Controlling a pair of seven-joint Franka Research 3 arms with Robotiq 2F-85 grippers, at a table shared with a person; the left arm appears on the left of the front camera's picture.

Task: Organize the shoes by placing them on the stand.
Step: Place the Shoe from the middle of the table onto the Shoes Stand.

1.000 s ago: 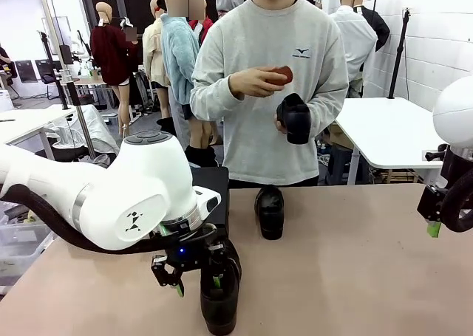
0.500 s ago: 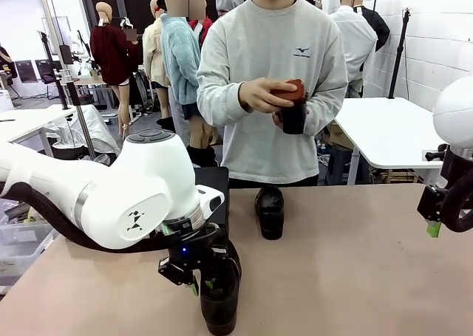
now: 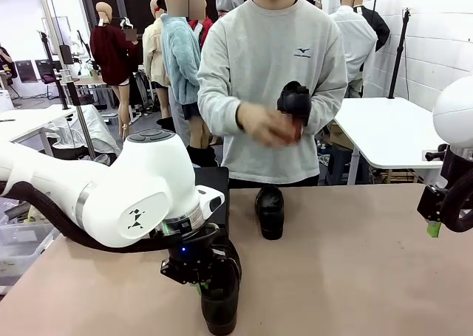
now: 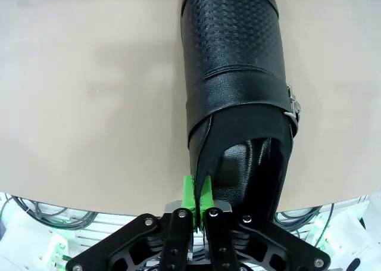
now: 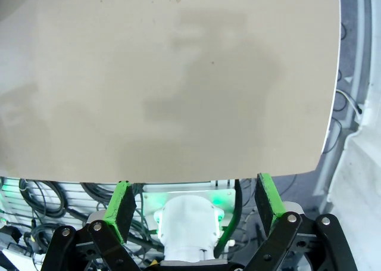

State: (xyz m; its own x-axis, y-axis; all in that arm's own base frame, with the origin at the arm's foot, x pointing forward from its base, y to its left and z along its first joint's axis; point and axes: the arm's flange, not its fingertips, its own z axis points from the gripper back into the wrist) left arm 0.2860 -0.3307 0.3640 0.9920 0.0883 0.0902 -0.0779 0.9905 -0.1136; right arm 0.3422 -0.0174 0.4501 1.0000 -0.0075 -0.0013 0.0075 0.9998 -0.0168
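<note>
A black shoe [image 3: 222,300] stands near the table's front edge, its toe pointing away in the left wrist view [image 4: 233,62]. My left gripper [image 3: 198,275] is shut on the rim of this shoe's ankle opening, the green pads [image 4: 189,195] pressed together over the thin collar. A second shoe [image 3: 270,210] sits at the table's far edge. The person holds a third shoe [image 3: 294,100] at chest height. The stand [image 3: 216,182] shows as a black platform behind my left arm, mostly hidden. My right gripper [image 5: 195,202] hangs open over bare table at the right [image 3: 436,219].
The person stands at the far side, one hand blurred in motion with a small red-brown object [image 3: 293,129] against the held shoe. The table's right edge [image 5: 333,104] runs close to my right gripper. A white table [image 3: 384,129] stands behind.
My left gripper's fingers have closed onto the near shoe's collar. The person has lifted the held shoe higher and moved the hand with the red-brown object down below it.
</note>
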